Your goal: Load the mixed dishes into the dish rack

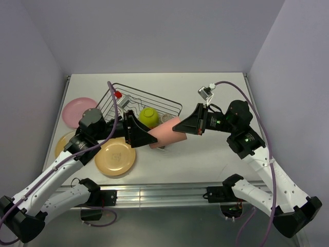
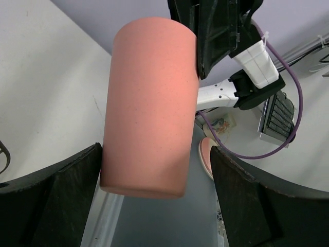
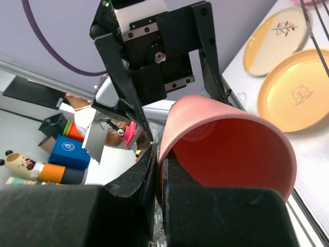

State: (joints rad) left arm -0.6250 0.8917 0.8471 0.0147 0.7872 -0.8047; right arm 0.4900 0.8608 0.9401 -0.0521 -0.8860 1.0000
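The salmon-pink tumbler (image 1: 165, 132) hangs on its side above the near edge of the dish rack (image 1: 172, 104). My right gripper (image 1: 181, 127) is shut on its rim (image 3: 175, 123), one finger inside the mouth and one outside. My left gripper (image 1: 146, 138) is open, its fingers either side of the tumbler's base (image 2: 146, 154), with a gap on one side. A lime-green bowl (image 1: 149, 117) and a small clear glass cup (image 1: 118, 95) sit in the rack. The pink plate (image 1: 76, 110), pale cream plate (image 1: 62, 144) and tan-orange plate (image 1: 115, 157) lie on the table at the left.
The rack stands askew at the table's middle, hemmed by both arms. White walls close in the table at left, back and right. A metal rail (image 1: 169, 193) runs along the near edge.
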